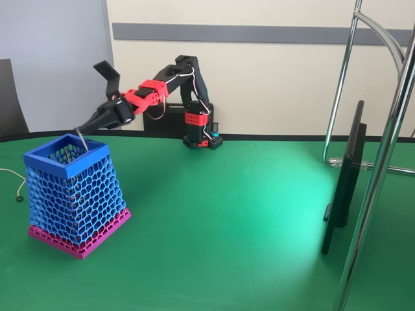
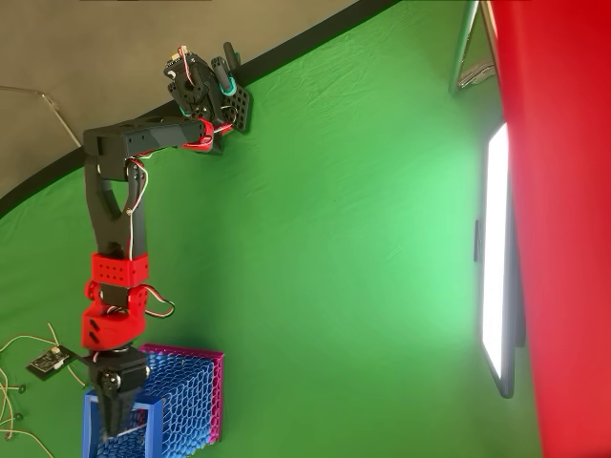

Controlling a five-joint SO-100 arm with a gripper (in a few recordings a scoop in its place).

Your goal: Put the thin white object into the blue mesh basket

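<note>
Near the left edge of the green surface (image 1: 214, 227) stands the blue mesh basket (image 1: 74, 194), upright, with its magenta base band touching the cloth. Just beside it on the left, a thin whitish cable (image 1: 11, 178) with a small dark end lies on the surface. Above the open rim of the basket hangs the tool (image 1: 83, 129), pointing down and to the left; its tip is over the opening. The tool is closed narrow on the thin white object (image 1: 82, 140), a short strand that hangs from the tip down inside the rim. In the overhead view the tool (image 2: 116, 420) is over the basket (image 2: 186, 401) also. Behind, at the far edge, the black and red arm (image 1: 188, 97) has its base. Close to the right edge stands a dark flat screen (image 1: 347, 175), between shiny metal tubes (image 1: 382, 162).
</note>
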